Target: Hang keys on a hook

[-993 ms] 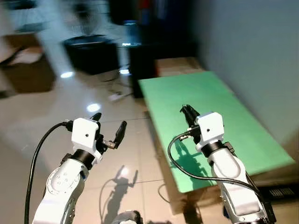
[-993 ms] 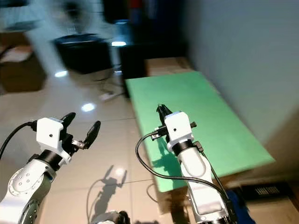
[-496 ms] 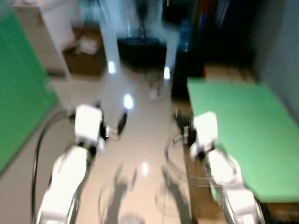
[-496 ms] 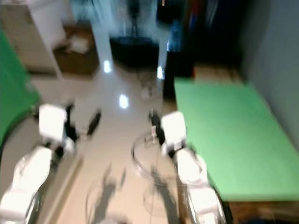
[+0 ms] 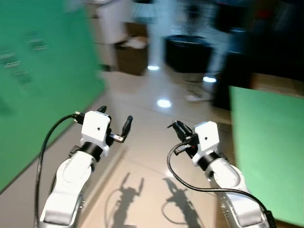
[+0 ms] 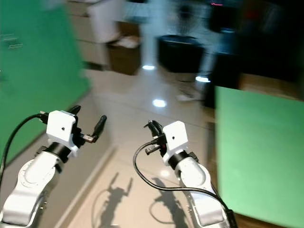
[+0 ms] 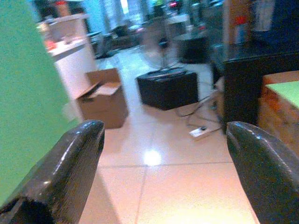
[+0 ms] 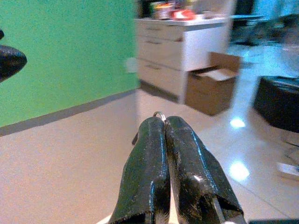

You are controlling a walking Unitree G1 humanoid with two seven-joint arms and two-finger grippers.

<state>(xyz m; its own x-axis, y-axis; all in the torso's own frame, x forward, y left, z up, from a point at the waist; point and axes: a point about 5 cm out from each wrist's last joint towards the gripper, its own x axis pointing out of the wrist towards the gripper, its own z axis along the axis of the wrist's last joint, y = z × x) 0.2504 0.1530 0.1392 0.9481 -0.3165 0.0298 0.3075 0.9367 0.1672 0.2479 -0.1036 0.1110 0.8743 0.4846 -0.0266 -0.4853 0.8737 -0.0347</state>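
Swinging left since a second ago, the head views now show a green wall [image 5: 42, 71]; the green table [image 6: 256, 152] sits far right. Left wrist: left gripper [image 7: 163, 154] spread wide over floor. Right wrist: right gripper [image 8: 166, 128] pinched on a key ring [image 8: 160, 114].

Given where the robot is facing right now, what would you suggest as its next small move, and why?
Probably turn a little further toward the green wall on its left and look for the hook. The right gripper is shut with a thin metal ring, likely the key ring, showing at its fingertips; the left gripper is open and empty. No hook can be made out on the blurred wall.
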